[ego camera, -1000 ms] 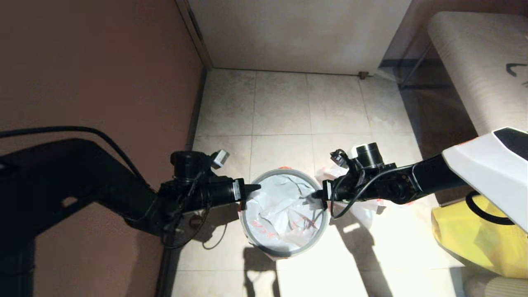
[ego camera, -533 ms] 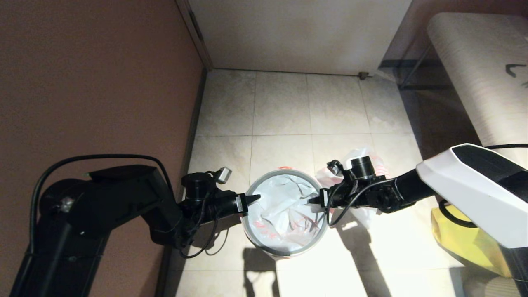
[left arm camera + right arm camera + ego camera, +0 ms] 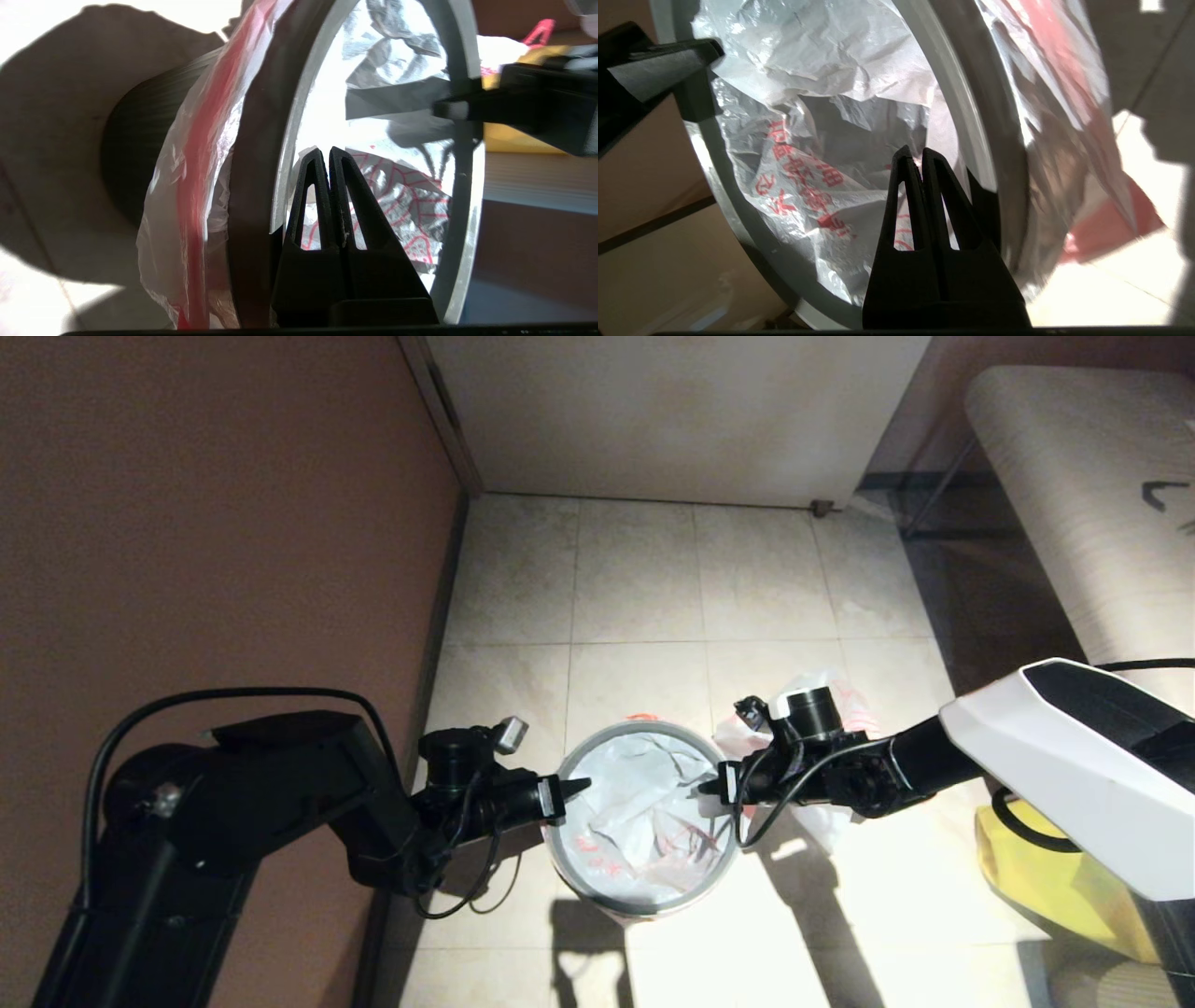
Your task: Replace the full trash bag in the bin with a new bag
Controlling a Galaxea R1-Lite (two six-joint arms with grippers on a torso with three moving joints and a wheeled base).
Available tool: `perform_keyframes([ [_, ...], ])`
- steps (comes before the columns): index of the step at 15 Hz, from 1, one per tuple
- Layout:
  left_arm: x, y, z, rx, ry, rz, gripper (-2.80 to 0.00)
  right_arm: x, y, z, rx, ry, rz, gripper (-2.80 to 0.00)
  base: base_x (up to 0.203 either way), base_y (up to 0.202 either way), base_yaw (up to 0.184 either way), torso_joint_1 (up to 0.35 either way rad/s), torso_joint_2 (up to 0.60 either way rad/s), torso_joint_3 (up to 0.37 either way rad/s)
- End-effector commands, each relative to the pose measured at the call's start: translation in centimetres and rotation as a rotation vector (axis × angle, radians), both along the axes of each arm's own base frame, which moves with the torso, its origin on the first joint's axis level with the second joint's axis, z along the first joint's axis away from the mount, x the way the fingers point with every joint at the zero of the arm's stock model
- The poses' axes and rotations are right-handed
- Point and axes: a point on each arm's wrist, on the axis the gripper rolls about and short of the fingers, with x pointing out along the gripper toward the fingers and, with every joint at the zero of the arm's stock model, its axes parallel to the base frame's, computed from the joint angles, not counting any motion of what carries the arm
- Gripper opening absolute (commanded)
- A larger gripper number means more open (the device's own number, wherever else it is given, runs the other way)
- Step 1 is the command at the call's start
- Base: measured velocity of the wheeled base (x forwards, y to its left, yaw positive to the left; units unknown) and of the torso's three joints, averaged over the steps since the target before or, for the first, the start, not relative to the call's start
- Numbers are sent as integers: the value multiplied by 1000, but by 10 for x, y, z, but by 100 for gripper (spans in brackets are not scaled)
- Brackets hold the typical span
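Both tools pressed together, empty: left tool (image 3: 577, 786) and right tool (image 3: 707, 788) face across the bin (image 3: 644, 902) rim, the new bag (image 3: 644, 803) between them.

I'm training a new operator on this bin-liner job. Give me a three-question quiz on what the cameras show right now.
1. True or false: both the left gripper and the right gripper are shut.
2. Where does the full trash bag sit?
A. inside the bin
B. on the floor beside the bin, under the right arm
C. on top of the yellow bag
3. Fill in: the hem of the new bag is folded over the bin's grey ____.

Key: 1 true. 2 B. 3 rim; the bag lines the bin, and each gripper's tips reach just over that rim from opposite sides.
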Motion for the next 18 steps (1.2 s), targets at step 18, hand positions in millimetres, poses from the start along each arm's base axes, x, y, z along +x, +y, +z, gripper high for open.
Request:
perform_keyframes([
  [18, -199, 19, 214, 457, -667, 684, -280, -195, -93, 166, -407, -355, -591, -280, 0, 0, 0, 0, 0, 0],
])
